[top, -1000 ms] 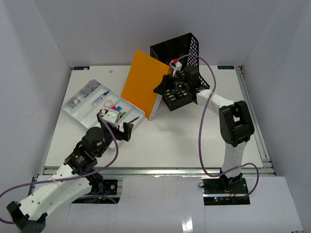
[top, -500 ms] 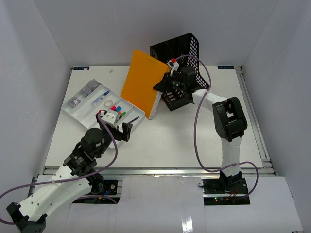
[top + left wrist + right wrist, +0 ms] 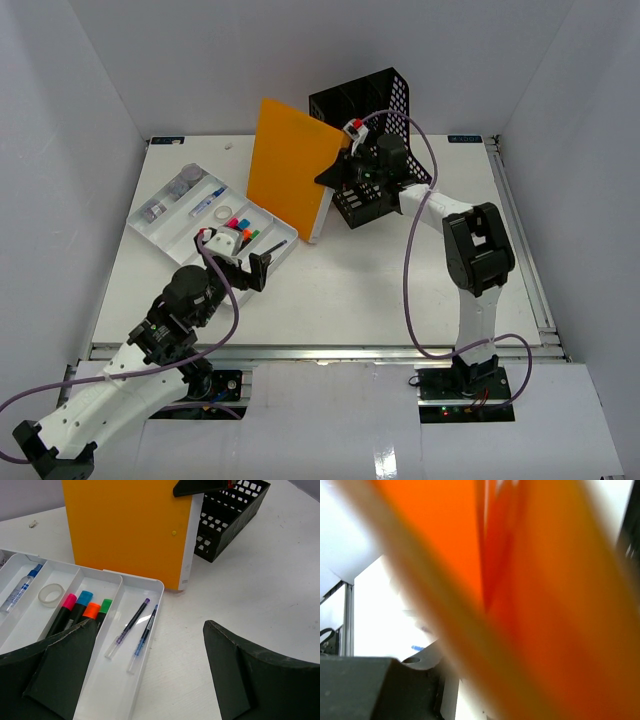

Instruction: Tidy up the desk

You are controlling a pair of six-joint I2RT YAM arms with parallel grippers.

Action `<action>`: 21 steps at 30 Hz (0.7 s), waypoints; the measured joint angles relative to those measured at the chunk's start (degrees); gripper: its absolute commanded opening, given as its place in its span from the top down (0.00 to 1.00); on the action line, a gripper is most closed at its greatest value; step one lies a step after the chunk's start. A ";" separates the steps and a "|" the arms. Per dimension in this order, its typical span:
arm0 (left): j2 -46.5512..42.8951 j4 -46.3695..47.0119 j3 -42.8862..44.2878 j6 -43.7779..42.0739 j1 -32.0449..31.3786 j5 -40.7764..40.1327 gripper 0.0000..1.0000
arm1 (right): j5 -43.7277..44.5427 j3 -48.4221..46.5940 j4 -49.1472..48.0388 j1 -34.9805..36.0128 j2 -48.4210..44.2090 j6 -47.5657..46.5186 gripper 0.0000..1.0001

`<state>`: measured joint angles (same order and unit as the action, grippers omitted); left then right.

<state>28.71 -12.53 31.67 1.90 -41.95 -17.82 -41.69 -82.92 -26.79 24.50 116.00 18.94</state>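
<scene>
Though blurred right-wrist, folder (image 3: 290,168) crisp overhead.

White desk (image 3: 385,290) — tray (image 3: 176,228), upright orange folder (image 3: 290,165), black mesh rack (image 3: 398,95) on it.

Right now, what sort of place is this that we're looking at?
Most likely a lab test booth set up as an office workspace: a white desk boxed in by plain white walls, with a compartment tray of markers, an orange folder and a black mesh file rack.
</scene>
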 measured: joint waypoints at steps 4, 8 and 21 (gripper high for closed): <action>-0.46 0.02 -0.03 0.02 0.00 -0.25 0.02 | -1.81 -0.95 2.81 -1.09 -4.62 -3.06 0.92; -0.54 0.01 -0.03 0.02 0.00 -0.36 0.02 | -2.99 -1.35 4.22 -3.21 -11.48 -5.54 0.92; -1.06 0.00 -0.07 0.02 0.00 -0.34 0.02 | -2.98 4.31 3.94 -15.81 -32.47 -9.55 0.92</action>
<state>27.65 -12.53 31.59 1.91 -41.95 -18.16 -44.67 -78.61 -22.85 8.69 83.53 9.40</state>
